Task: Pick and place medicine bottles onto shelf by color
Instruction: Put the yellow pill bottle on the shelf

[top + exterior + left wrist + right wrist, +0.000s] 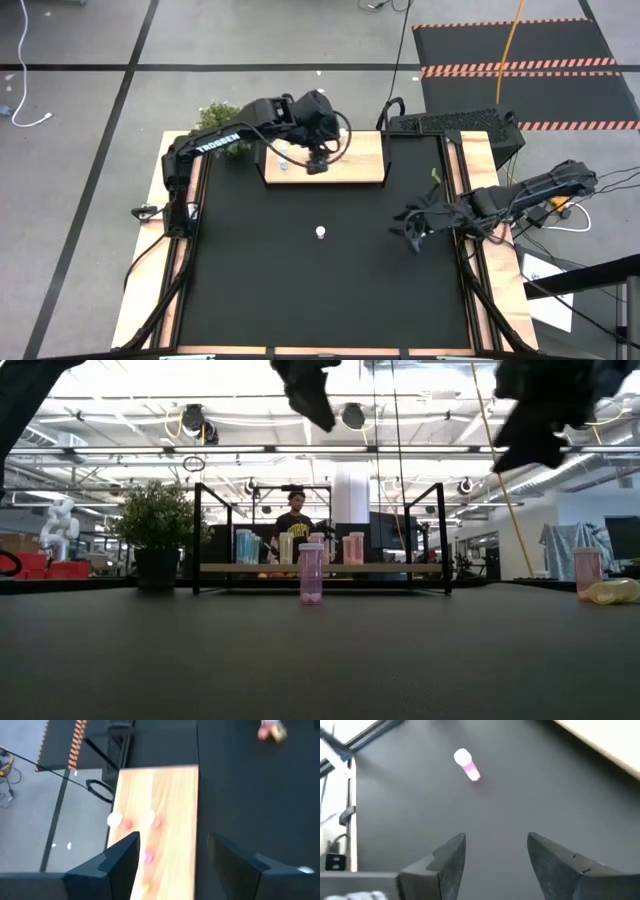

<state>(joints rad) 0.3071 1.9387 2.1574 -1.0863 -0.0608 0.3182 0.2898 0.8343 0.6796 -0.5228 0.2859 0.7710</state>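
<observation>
Standing bottle (466, 764) beyond right end effector (496, 851)

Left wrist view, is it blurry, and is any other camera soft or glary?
Left wrist view: motion-smeared, the shelf and the bottles on it are streaky blobs. Right wrist view: slightly soft, yet the pink bottle is readable. Low view: bright ceiling lights silhouette the arms. High view: evenly lit.

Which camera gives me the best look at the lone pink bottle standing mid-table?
The low view: the pink bottle stands upright, side-on, in front of the shelf. The right wrist view shows it from above, ahead of the open right gripper. The high view shows only its white cap. The left wrist view misses it.
</observation>
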